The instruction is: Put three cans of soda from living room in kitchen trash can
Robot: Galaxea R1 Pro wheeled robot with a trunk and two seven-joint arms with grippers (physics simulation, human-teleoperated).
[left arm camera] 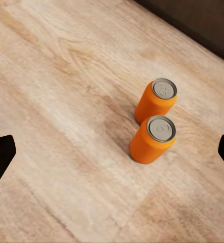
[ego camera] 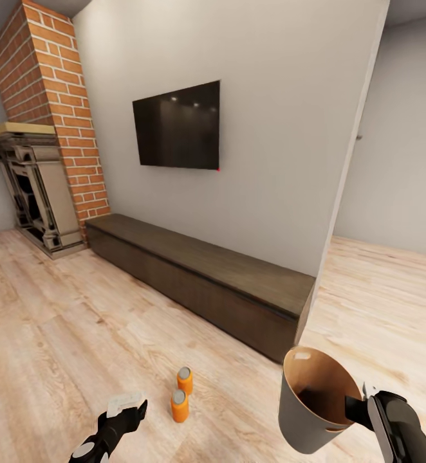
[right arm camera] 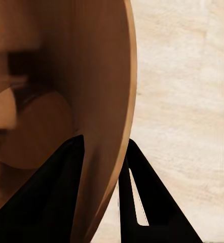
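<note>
Head view: two soda cans (ego camera: 182, 392) are standing upright on the wood floor (ego camera: 58, 334), just beside each other, near my left end effector (ego camera: 128, 411). Left wrist view is showing its fingers spread wide, holding nothing. My right end effector (ego camera: 358, 411) is clamping the trash can (ego camera: 316, 399) by its rim, tilted. I'm judging the nearer can (left arm camera: 153, 139) first: centering, descending straight, avoiding the farther can (left arm camera: 156, 100).
</note>
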